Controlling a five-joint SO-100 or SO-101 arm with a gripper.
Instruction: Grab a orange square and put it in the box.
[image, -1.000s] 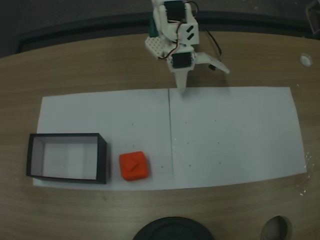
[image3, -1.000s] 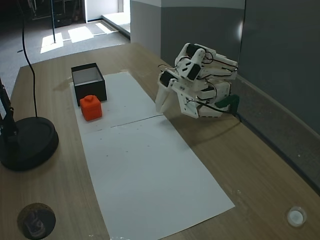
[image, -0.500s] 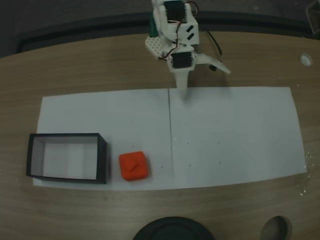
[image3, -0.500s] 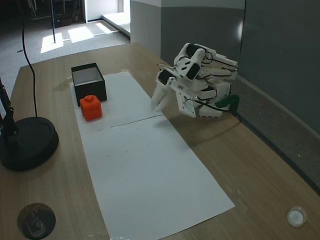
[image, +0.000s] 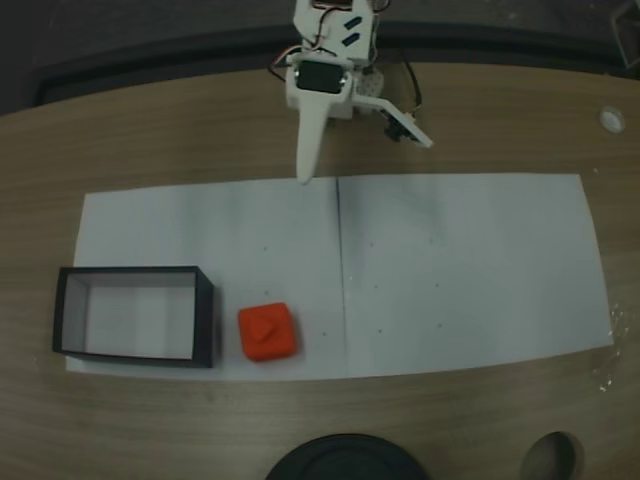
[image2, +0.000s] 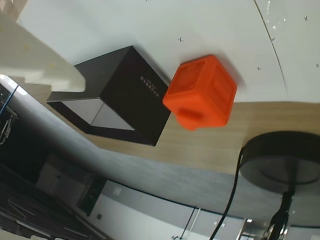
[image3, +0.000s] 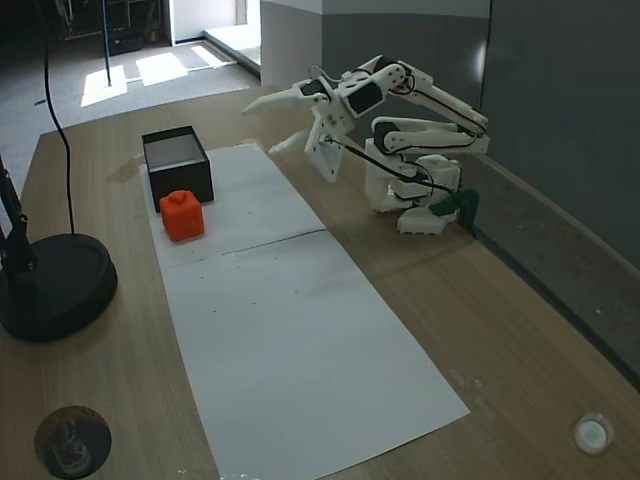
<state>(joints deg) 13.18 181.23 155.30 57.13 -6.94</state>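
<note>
The orange square (image: 268, 331) is a small cube lying on the white paper, just right of the box (image: 135, 270) in a fixed view. It also shows as the orange square (image3: 182, 215) in front of the box (image3: 185, 181), and in the wrist view the orange square (image2: 202, 92) sits beside the box (image2: 117, 95). My gripper (image: 365, 162) is raised near the paper's far edge, open and empty, well away from the cube. From the side the gripper (image3: 258, 128) hangs in the air, pointing toward the box. One white finger (image2: 40, 65) crosses the wrist view's upper left.
A white paper sheet (image: 460, 270) covers the middle of the wooden table. A black round stand base (image: 345, 460) sits at the near edge, also seen at the side as the base (image3: 50, 285). A small white cap (image: 611, 119) lies far right. A round hole (image: 555, 458) is in the tabletop.
The arm has lifted off its folded pose and swung toward the box side. The long finger's tip moved left along the paper's far edge. Cube and box stayed put.
</note>
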